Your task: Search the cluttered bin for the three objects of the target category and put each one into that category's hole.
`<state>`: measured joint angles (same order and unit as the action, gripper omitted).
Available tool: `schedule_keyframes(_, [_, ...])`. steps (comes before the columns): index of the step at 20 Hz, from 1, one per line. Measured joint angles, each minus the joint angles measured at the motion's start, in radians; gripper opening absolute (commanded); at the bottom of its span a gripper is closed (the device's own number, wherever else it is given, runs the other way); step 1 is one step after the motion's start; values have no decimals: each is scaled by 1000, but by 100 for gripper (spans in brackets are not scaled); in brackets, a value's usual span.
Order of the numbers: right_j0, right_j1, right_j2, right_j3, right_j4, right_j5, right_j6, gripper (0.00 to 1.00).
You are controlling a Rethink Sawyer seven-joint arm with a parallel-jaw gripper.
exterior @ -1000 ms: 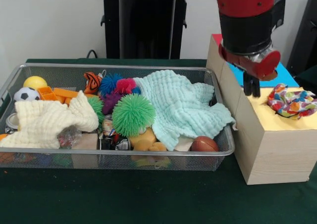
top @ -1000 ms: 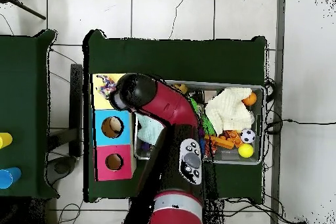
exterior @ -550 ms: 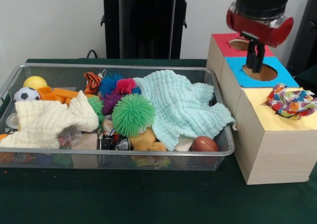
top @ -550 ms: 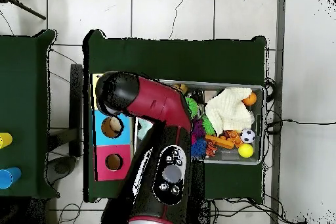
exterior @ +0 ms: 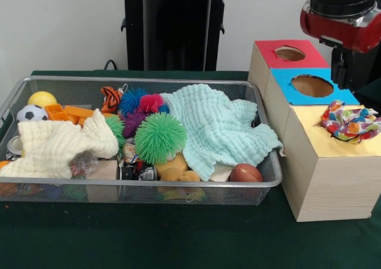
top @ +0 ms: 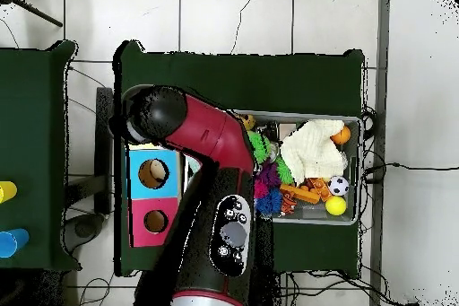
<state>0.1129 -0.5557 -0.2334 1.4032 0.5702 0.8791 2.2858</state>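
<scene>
You see the gripper [exterior: 341, 72] up above the box [exterior: 324, 174], w/ nothing held; it is closed. Colourful cloth [exterior: 350, 121] sits in yellow hole; mesh bin [exterior: 178, 188] left of box.

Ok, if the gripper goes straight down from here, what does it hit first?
Probably the box, on its top near the blue and yellow panels, just behind the colourful cloth. Depth is unclear: the gripper may instead pass the box's outer edge.

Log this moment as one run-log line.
gripper: above sorting box, jaws closed | colourful cloth: bunched at yellow hole | blue, red holes: clear | bin: cluttered
</scene>
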Motion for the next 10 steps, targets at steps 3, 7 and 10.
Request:
schedule_keyframes(3, [2, 14, 0, -2, 1, -2, 0, 0])
schedule_keyframes(7, [2, 31, 0, -1, 1, -8, 0, 0])
schedule_keyframes(10, [2, 48, 0, -2, 1, -35, 0, 0])
